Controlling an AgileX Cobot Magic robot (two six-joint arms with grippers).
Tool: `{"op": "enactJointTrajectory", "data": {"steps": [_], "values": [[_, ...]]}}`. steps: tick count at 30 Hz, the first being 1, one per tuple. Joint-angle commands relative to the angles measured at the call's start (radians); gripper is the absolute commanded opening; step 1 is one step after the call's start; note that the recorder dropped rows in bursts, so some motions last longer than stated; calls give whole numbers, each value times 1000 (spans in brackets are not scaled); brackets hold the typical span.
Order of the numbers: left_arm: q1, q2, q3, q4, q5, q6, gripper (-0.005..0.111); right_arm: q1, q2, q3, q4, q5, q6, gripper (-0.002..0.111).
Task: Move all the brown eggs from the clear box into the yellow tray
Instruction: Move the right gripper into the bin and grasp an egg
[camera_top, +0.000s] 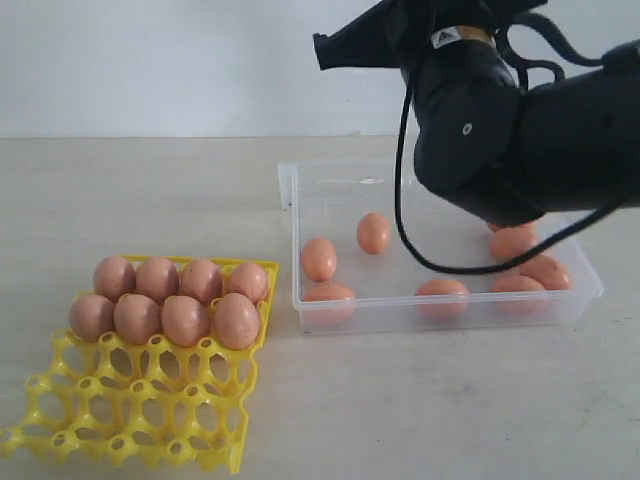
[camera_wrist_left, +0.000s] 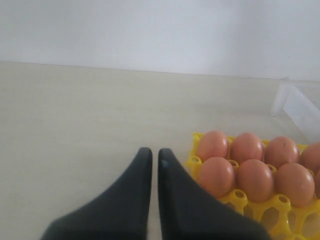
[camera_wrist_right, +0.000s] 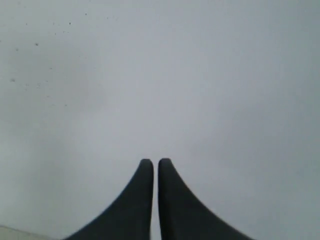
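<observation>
the right gripper (camera_wrist_right: 151, 162), pinched shut on nothing, hangs raised above the clear box (camera_top: 288, 190) aiming at the wall, so its 8 visible brown eggs (camera_top: 373, 232) lie below it, far from the clenched, empty left gripper (camera_wrist_left: 151, 151) near the yellow tray (camera_top: 130, 420) holding 8.

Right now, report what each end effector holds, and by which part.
Nothing is held. The left end effector is shut on nothing, near the yellow tray; the right end effector is shut and empty too.
</observation>
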Motion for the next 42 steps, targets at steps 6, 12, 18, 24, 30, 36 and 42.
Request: {"op": "enactJointTrajectory", "data": {"steps": [6, 12, 18, 24, 30, 36, 42], "values": [[-6, -4, 4, 5, -7, 0, 4, -84, -59, 45, -257, 1028, 432, 0], [-6, -4, 4, 5, -7, 0, 4, -330, -37, -136, -418, 1552, 502, 0], [-6, -4, 4, 5, -7, 0, 4, -391, 181, -397, -424, 1690, 405, 5], [-6, -4, 4, 5, -7, 0, 4, -385, 313, -443, -411, 1579, 613, 49], [-6, -4, 4, 5, -7, 0, 4, -383, 366, -443, -317, 1526, 643, 49], [-6, -4, 4, 5, -7, 0, 4, -383, 387, -443, -296, 1493, 652, 49], [-6, -4, 4, 5, -7, 0, 4, -383, 420, -443, -296, 1486, 652, 49]]}}
